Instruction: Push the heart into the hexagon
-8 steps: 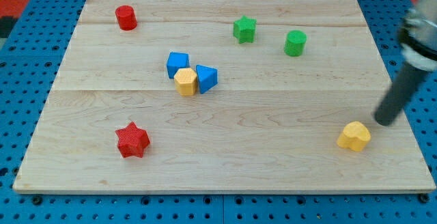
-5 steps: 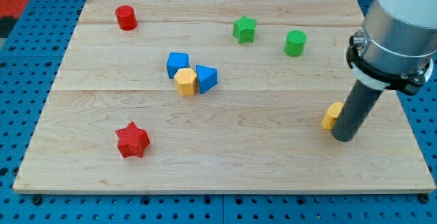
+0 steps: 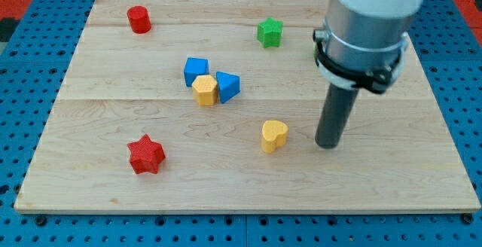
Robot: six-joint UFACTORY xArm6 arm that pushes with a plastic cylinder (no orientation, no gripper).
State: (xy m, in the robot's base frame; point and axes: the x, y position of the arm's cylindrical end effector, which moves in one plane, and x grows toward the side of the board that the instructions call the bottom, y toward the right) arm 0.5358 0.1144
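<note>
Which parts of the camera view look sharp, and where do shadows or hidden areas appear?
Camera view: yellow heart, yellow hexagon and red star are sharp under even light with faint shadows; my tip stands to the heart's right, apart; the arm housing hides board at the view's upper right.

Single camera; high front view, angled down; whole board (image 3: 248,194) framed
</note>
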